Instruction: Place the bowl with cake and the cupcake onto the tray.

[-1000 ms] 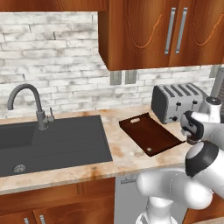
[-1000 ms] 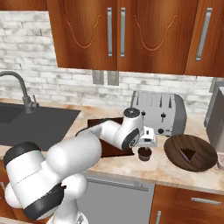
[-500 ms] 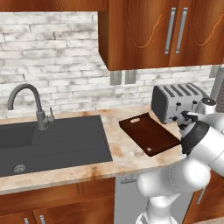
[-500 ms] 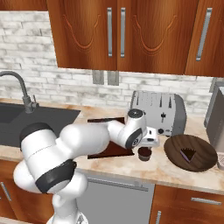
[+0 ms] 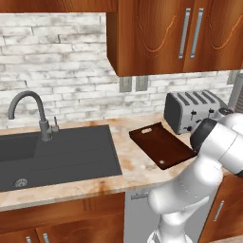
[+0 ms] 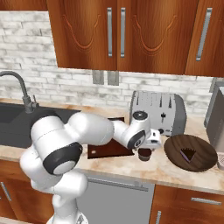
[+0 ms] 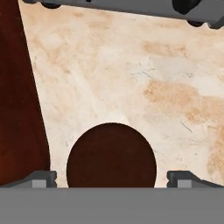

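The gripper (image 7: 111,177) hangs spread wide over the cupcake (image 7: 111,155) near the counter's front edge, just beside the tray (image 6: 109,148), so it should descend centred before it clamps.

The arm reaches forward and low, its wrist bent down; the pincer (image 7: 111,178) points downward, fingertips (image 7: 41,178) spread wide.

Dark brown cupcake (image 7: 111,155) on beige-mottled counter (image 7: 144,78).
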